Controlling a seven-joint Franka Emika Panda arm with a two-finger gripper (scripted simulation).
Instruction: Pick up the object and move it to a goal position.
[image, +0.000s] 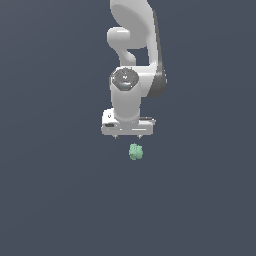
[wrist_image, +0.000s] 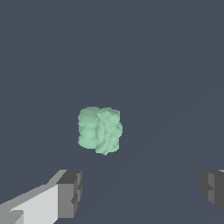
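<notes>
End effector (image: 127, 136) spread wide, empty, pointing down. Mint-green object (image: 135, 151) just beyond fingertips (wrist_image: 70, 192), at five o'clock from end effector in exterior view, untouched, on grey bench (image: 50, 200).

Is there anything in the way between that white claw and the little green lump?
Nothing visible. The gripper hangs open above the green blob, and the wrist view shows only bare dark surface between its fingers and the blob.
</notes>
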